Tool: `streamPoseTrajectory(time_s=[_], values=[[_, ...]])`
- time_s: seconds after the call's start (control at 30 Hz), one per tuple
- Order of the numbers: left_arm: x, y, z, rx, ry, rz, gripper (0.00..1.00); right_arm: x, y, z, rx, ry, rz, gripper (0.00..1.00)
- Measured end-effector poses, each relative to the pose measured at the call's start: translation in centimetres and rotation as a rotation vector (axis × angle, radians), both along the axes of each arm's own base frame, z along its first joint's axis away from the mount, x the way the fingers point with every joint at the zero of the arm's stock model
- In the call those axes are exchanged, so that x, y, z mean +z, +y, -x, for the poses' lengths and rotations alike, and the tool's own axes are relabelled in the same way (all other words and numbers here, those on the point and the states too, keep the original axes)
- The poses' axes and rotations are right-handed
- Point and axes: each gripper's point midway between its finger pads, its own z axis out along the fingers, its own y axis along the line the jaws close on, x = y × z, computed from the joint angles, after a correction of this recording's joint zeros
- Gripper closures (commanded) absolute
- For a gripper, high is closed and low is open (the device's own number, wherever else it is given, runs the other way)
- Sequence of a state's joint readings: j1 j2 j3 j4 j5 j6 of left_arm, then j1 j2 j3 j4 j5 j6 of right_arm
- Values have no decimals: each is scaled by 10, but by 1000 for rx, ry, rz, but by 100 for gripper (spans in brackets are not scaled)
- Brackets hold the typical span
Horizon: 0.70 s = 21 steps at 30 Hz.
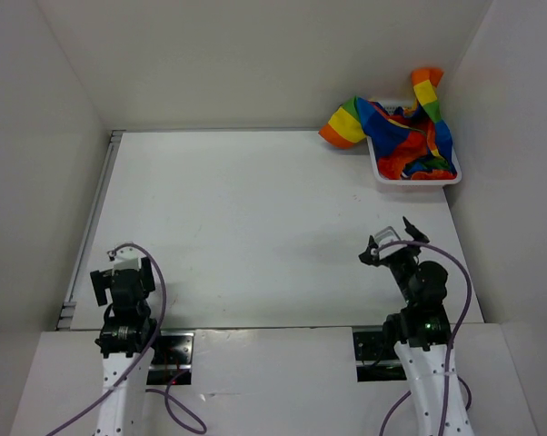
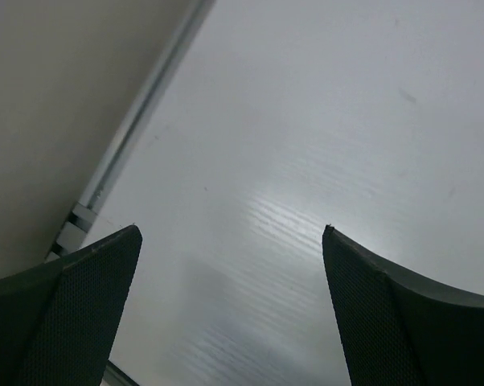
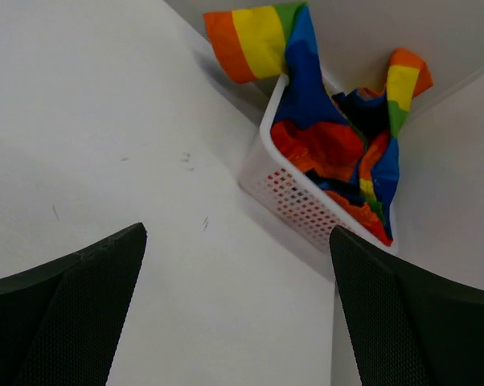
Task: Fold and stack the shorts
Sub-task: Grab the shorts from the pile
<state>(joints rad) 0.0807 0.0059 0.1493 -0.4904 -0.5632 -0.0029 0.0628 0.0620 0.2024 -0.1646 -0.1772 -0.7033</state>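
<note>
The rainbow-striped shorts (image 1: 405,136) lie crumpled in a white mesh basket (image 1: 417,180) at the far right corner of the table; one leg hangs over the basket's left rim and another sticks up against the wall. They also show in the right wrist view (image 3: 330,145), in the basket (image 3: 294,197). My right gripper (image 1: 390,238) is open and empty, above the table well short of the basket; its open jaws (image 3: 235,233) frame bare table. My left gripper (image 1: 126,259) is open and empty at the near left, over bare table (image 2: 230,233).
White walls enclose the table on the left, back and right. A metal rail (image 1: 90,222) runs along the table's left edge, also in the left wrist view (image 2: 137,121). The basket sits tight against the right wall.
</note>
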Motion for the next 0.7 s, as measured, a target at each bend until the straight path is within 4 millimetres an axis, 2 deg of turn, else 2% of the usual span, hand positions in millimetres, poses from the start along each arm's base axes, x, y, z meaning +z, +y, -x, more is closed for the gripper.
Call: streamPoseTrajectory(time_s=[0.07,0.1,0.17,0.2,0.27,0.33,0.43,0.5,0.53,0.57,0.6,0.67,0.7], values=[[-22,-1,4,-7,63,8,0,19,0,-5,0,-3,-4,0],[-23,-2,4,-9,69,9,0,31,1,-10,-2,7,-7,0],[-11,-1,-3,-8,9,4,0,60,1,-26,-13,36,-31,0],[1,-1,-7,-12,-28,1,0,80,0,-39,-28,48,-53,0],[40,-5,-18,-41,-128,3,0,129,-1,-74,-61,37,-111,0],[84,-11,-28,-80,-191,10,0,150,-1,-96,-94,33,-157,0],[153,-14,-60,-118,-197,24,0,151,0,-118,-157,92,-237,0],[184,-17,-98,-156,-159,44,0,147,0,-133,-208,140,-296,0],[193,-21,-119,-191,-133,62,0,141,-1,-141,-234,172,-325,0],[196,-25,-135,-225,-108,81,0,135,-1,-147,-257,204,-355,0],[185,-32,-151,-260,-47,108,0,126,-1,-153,-279,240,-383,4],[156,-50,-171,-342,90,172,0,110,2,-167,-322,323,-443,13],[135,-62,-178,-384,173,210,0,103,3,-175,-345,357,-473,25]])
